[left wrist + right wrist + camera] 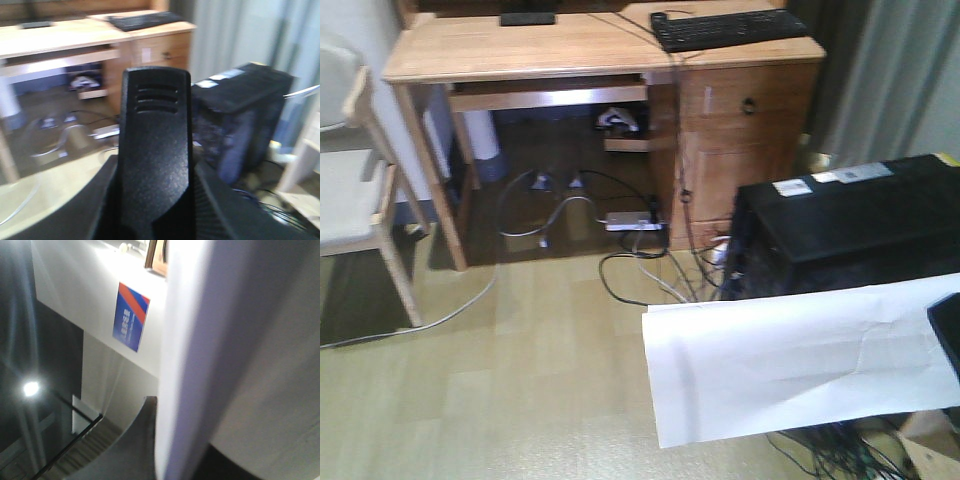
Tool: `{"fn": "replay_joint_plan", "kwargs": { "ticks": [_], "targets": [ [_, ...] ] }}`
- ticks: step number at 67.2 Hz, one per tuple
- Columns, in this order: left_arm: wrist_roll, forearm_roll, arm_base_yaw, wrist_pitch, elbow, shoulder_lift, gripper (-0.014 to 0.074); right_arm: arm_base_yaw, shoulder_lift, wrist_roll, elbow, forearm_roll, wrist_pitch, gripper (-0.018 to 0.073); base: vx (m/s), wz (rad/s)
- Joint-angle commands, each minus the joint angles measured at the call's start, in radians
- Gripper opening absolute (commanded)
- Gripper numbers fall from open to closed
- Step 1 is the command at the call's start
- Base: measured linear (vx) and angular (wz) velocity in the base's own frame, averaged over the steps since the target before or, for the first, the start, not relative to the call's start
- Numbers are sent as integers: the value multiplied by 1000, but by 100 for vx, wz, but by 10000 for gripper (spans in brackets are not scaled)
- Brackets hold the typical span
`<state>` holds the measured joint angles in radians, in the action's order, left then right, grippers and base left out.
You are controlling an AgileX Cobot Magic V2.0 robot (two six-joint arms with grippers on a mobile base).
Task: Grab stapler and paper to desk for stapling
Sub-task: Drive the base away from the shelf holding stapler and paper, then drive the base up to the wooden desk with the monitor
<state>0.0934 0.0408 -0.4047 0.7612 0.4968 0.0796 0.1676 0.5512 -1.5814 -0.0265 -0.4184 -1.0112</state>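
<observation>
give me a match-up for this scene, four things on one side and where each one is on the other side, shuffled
1 keyboard
2 paper
3 computer tower
4 chair

a left of the desk
b held up in the air
c on the desk top
d right of the desk, behind the paper

Pairs: 1-c, 2-b, 3-d, 4-a

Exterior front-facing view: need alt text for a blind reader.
A creased white paper sheet hangs in mid-air at lower right. Behind it stand a black computer tower and a wooden desk bearing a black keyboard.
</observation>
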Motion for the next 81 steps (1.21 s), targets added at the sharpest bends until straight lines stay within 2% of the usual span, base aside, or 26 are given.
{"fn": "replay_joint_plan", "kwargs": {
  "ticks": [1,32,81],
  "targets": [
    [1,-3,-3,-116,29,13,-6,0,3,8,-23,16,-62,-4,13,53],
    [1,-3,-3,-116,29,13,-6,0,3,8,-23,16,-62,-4,13,30],
    [1,-3,-3,-116,29,13,-6,0,3,8,-23,16,-62,-4,18,2]
  ]
}}
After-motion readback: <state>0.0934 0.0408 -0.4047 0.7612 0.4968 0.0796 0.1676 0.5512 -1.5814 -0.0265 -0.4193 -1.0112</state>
